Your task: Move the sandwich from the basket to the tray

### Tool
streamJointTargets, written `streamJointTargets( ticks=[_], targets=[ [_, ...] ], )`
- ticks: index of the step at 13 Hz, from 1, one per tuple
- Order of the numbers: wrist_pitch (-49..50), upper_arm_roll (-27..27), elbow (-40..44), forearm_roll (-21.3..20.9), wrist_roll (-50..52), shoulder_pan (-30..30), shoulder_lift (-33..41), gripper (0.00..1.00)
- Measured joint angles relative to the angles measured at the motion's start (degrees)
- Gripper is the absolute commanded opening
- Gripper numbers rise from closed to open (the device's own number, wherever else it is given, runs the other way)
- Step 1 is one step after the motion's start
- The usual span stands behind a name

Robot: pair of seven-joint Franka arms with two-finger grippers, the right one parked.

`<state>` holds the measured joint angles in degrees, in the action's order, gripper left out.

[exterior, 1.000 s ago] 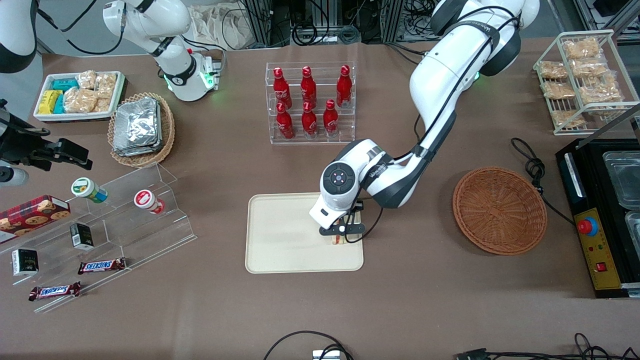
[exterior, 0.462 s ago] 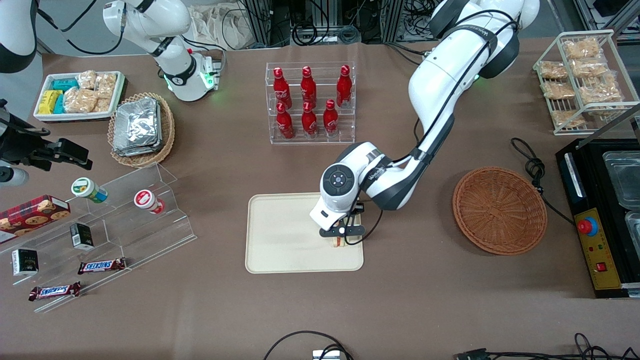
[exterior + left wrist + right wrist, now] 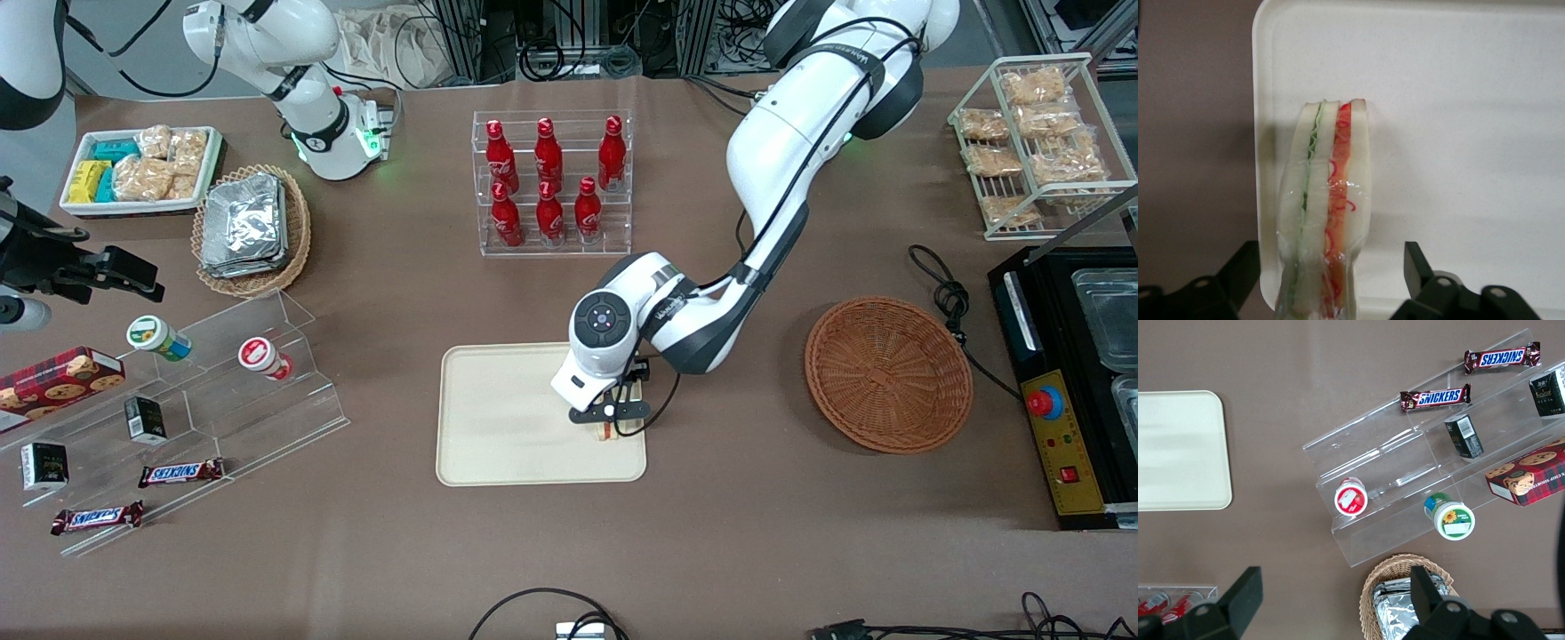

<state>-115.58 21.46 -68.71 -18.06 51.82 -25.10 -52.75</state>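
Note:
The sandwich (image 3: 607, 433) (image 3: 1326, 200), a plastic-wrapped wedge with green and red filling, stands on its edge on the cream tray (image 3: 498, 418) (image 3: 1458, 120), close to the tray's rim at the working arm's end. My left gripper (image 3: 609, 416) (image 3: 1331, 260) hangs just above it, open. One black finger (image 3: 1245, 263) is on each side of the wedge, with a gap between each and the wrap. The reddish-brown wicker basket (image 3: 887, 373) lies empty toward the working arm's end of the table.
A clear rack of red bottles (image 3: 551, 182) stands farther from the camera than the tray. A stepped acrylic shelf (image 3: 222, 373) with snacks and a tan foil-pack basket (image 3: 252, 229) lie toward the parked arm's end. A black appliance (image 3: 1067, 382) and a cable (image 3: 947, 293) are beside the wicker basket.
The wrist has stayed at about the same height over the tray. The sandwich stays standing on the tray between the fingers.

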Motion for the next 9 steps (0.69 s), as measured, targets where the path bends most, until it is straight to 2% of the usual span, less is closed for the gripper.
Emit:
streamJointTargets(
  ticks=[5,9],
  targets=[
    [1.0,-0.1,2.0,-0.1,0.6,0.5,2.1,0.99],
    [8.6,-3.3,2.4,-0.5,0.7,0.8,8.6,0.99]
  ],
)
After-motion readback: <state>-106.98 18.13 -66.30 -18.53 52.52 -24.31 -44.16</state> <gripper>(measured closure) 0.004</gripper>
